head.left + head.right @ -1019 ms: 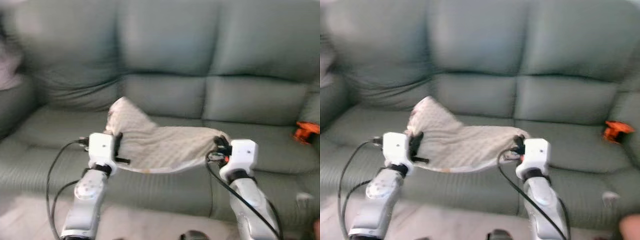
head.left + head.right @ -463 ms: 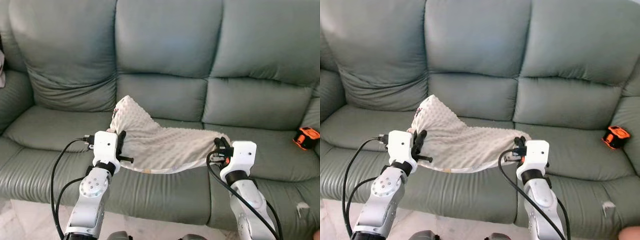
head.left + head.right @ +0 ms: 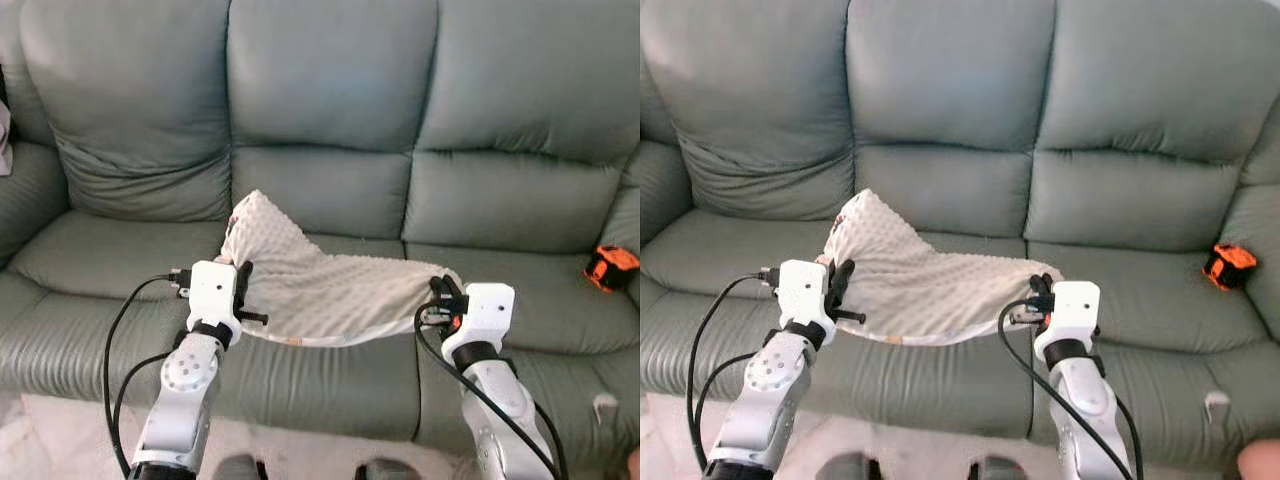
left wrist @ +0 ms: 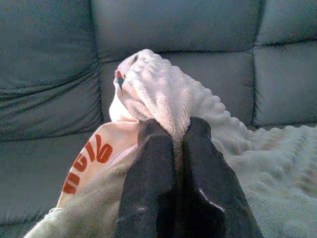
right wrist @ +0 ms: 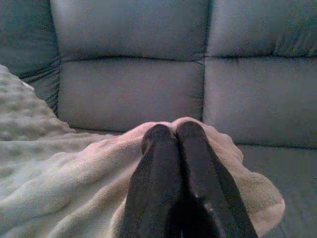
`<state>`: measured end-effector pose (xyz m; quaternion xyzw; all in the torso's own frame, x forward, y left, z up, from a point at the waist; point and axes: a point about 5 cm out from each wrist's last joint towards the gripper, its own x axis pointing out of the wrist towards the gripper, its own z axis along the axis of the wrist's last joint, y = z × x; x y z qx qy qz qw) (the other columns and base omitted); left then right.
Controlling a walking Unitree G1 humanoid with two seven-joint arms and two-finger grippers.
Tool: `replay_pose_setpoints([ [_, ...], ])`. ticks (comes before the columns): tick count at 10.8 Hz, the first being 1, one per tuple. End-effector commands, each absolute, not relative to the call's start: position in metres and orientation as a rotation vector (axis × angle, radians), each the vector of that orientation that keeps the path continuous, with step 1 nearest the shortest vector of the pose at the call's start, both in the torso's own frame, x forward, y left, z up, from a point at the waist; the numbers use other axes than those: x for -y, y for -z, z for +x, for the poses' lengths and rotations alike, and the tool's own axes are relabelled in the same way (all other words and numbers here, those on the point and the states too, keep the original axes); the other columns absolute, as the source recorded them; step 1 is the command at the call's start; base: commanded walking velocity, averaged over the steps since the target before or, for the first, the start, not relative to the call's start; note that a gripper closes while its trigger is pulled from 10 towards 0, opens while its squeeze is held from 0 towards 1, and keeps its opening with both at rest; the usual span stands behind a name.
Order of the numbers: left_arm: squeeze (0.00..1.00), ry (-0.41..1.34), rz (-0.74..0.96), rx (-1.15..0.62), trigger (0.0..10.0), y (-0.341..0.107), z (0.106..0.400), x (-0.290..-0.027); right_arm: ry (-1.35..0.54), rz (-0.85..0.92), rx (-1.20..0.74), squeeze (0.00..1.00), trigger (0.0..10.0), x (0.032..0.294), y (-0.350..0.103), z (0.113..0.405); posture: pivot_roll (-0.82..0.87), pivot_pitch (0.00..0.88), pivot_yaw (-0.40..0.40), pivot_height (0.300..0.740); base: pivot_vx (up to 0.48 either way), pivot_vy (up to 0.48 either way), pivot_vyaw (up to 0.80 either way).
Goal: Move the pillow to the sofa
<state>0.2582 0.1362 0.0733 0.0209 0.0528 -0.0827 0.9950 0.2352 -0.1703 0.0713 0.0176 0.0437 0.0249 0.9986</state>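
Observation:
A cream, bumpy-textured pillow (image 3: 330, 290) hangs slack between my two grippers above the front of the green sofa's (image 3: 330, 120) seat cushions. One corner of it stands up at the left. My left gripper (image 3: 243, 285) is shut on the pillow's left edge; in the left wrist view its fingers (image 4: 153, 168) pinch the fabric beside orange lettering (image 4: 86, 161). My right gripper (image 3: 440, 292) is shut on the pillow's right corner, and its fingers (image 5: 171, 168) sit pressed together in the fabric (image 5: 59, 183).
An orange and black object (image 3: 610, 268) lies on the sofa's right seat cushion. The sofa's left armrest (image 3: 25, 195) curves in at the left. Pale floor (image 3: 60, 440) shows below the sofa's front edge.
The view has sharpened from blurred and shifted slightly as the camera moved. Both grippers keep their hold on the pillow, which hangs the same way.

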Motion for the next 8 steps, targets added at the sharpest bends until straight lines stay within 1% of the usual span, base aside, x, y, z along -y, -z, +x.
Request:
replay_pose_setpoints([
  [1,0.0,0.158,0.052,-0.085,10.0,-0.0766,0.2602,-0.137,-0.058,0.041,-0.044,0.0,10.0,0.1697,-0.0806,0.2389,-0.04,0.0,0.005,0.65,0.0,0.0,0.0],
  [8,0.0,0.181,0.026,-0.055,10.0,-0.0836,0.2638,-0.1334,-0.039,0.035,-0.035,0.0,10.0,0.1732,-0.0814,0.2433,-0.04,0.0,0.011,0.65,0.0,0.0,0.0],
])
